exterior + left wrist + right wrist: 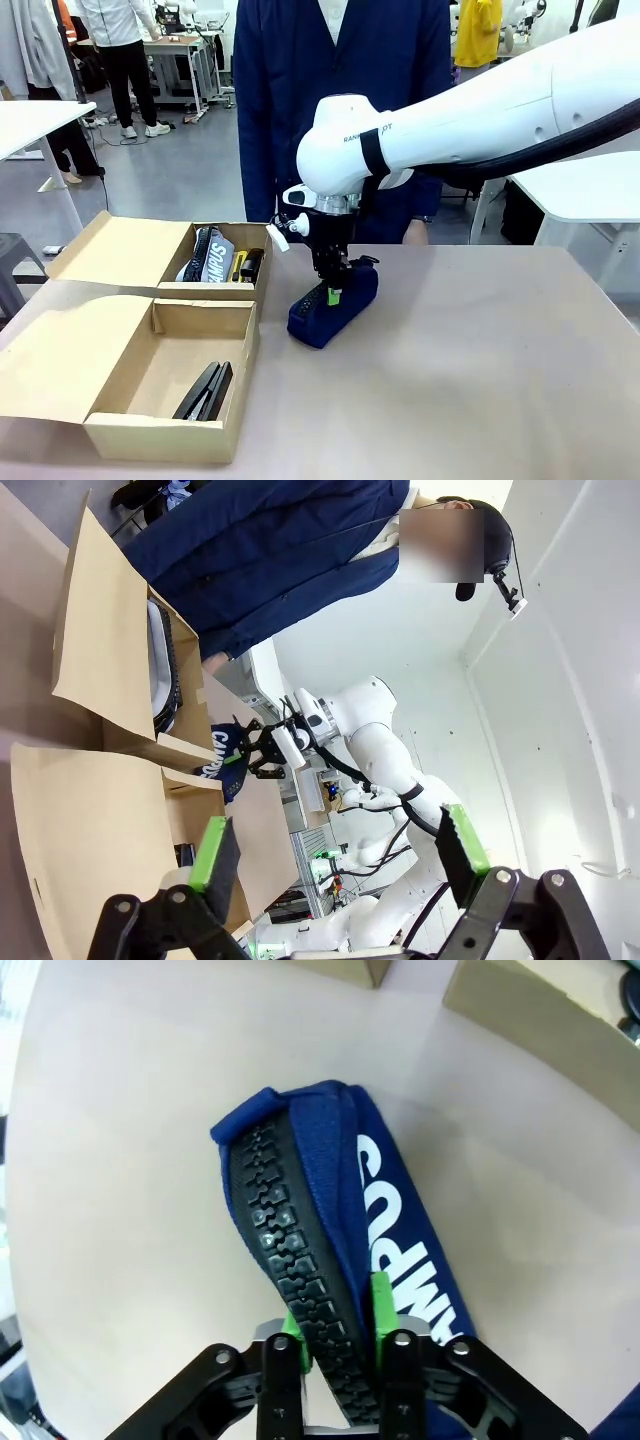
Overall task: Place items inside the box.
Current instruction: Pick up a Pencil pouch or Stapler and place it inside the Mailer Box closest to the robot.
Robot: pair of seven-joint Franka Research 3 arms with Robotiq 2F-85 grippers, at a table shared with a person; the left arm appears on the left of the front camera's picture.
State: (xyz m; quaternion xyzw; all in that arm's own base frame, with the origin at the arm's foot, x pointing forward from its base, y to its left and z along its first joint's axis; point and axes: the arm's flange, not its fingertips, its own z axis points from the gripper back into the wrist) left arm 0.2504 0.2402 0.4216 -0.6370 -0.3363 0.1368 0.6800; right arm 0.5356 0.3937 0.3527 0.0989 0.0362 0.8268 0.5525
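My right gripper (333, 291) is shut on a navy zip pencil case (338, 306) lettered "CAMPUS" in white, at the table's middle. In the right wrist view the fingers (381, 1305) pinch the case (330, 1170) across its black zipper. The case rests on the tabletop. To its left are two open brown cardboard boxes. The near box (165, 438) holds black staplers (205, 391). The far box (215, 291) holds a second lettered case (207, 256), a yellow-black utility knife (240, 265) and a black item. My left gripper (338, 855) is open and holds nothing.
A person in a navy coat (340, 90) stands at the far edge, right behind the held case. Both box lids (60, 355) lie spread to the left. The tabletop (480, 370) to the right of the case is bare. White tables stand beyond on both sides.
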